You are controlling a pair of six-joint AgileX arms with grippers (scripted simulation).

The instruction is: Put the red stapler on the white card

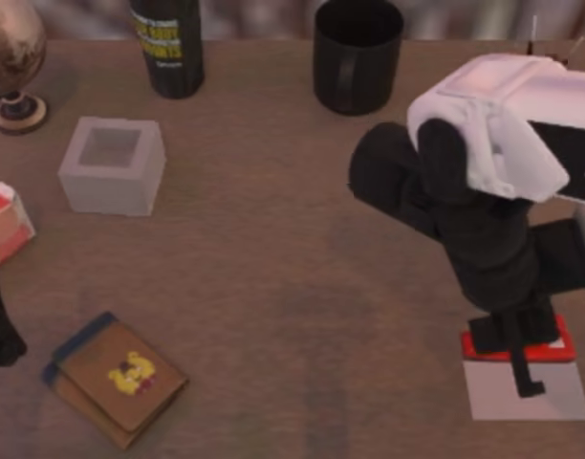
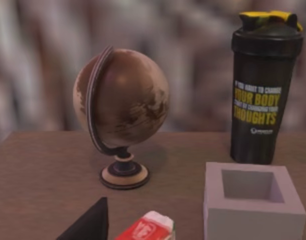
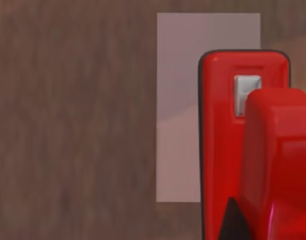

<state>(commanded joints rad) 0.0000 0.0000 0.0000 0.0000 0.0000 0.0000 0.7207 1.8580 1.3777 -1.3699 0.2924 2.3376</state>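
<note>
The red stapler (image 1: pixel 558 346) is held in the right gripper, above the white card's far edge. "YOUR BODY" and "THOUGHTS" are printed on the shaker bottle (image 2: pixel 263 90). The left arm is parked at the table's left edge.

**What I can't see**

My right arm covers most of the stapler (image 1: pixel 562 346) and the card's (image 1: pixel 551 394) far edge. The globe (image 1: pixel 10 57), carton (image 1: pixel 4 222) and bottle (image 1: pixel 167 43) run off the top view's edges. The right wrist view crops the stapler (image 3: pixel 243 150).
</note>
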